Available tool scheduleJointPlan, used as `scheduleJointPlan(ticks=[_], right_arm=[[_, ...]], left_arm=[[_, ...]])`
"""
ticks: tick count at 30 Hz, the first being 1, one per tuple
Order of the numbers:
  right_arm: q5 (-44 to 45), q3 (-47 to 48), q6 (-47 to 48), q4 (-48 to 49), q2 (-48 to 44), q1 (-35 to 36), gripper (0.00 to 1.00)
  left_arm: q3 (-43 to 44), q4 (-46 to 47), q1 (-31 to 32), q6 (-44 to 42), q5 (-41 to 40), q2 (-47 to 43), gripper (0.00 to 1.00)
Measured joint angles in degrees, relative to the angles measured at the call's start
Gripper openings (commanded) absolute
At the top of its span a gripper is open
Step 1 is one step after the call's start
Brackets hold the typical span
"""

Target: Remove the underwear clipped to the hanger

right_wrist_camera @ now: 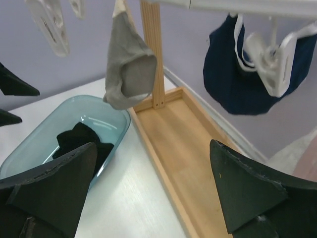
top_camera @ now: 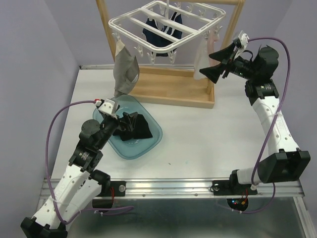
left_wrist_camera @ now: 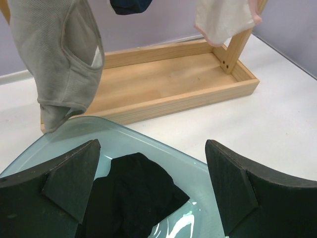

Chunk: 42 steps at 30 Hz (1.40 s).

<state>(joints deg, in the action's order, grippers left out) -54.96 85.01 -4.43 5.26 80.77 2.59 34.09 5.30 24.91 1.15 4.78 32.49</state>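
"Grey underwear (top_camera: 125,69), where?"
"Upper left of the top view, clipped to the white hanger (top_camera: 141,35), its tail near the teal tub (top_camera: 153,141). A navy piece (right_wrist_camera: 237,74) and a pale piece (top_camera: 202,52) hang further right. Black underwear (top_camera: 133,126) lies in the tub."
"Grippers?"
"Left gripper (left_wrist_camera: 153,183) over the tub, right gripper (top_camera: 214,64) beside the pale piece, both spread wide (nothing pinched). A sideways tug could drag the hanger off its wooden stand (top_camera: 173,96), or stretch the cloth."

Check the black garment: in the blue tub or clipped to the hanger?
In: the black garment lies crumpled inside the blue tub, apart from the hanger.
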Motion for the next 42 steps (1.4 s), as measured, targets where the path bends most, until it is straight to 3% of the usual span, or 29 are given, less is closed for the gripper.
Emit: scheduleJointPlan(ticks=[7,14,20,23,30,42], right_arm=[[2.03,-11.1,8.02,-12.68,-8.59,-0.5,1.0],[3.8,-23.85,12.04,-18.12,-15.67,-0.74,1.0],[8.15,-30.67,14.73,-19.04,-18.32,-0.79,1.0],[8.24,-35.19,16.46,-18.38,-20.24,-1.16,1.0],[8.31,-41.59,18.62,-18.51,-24.63,-3.78,1.0],[8.46,-41.62,18.64,-17.57,-29.03,-6.08,1.0]], left_arm=[[-0.33,2.69,0.0,1.66,4.46,0.09,0.99],[-0.74,6.69,-0.04,5.92,9.2,4.11,0.99],[-0.74,10.88,0.24,14.36,13.11,12.48,0.99],[-0.74,11.98,2.45,17.46,12.35,16.46,0.99],[0.33,18.56,14.45,20.09,4.85,24.13,0.98],[12.39,28.33,19.08,21.27,-1.38,45.29,0.97]])
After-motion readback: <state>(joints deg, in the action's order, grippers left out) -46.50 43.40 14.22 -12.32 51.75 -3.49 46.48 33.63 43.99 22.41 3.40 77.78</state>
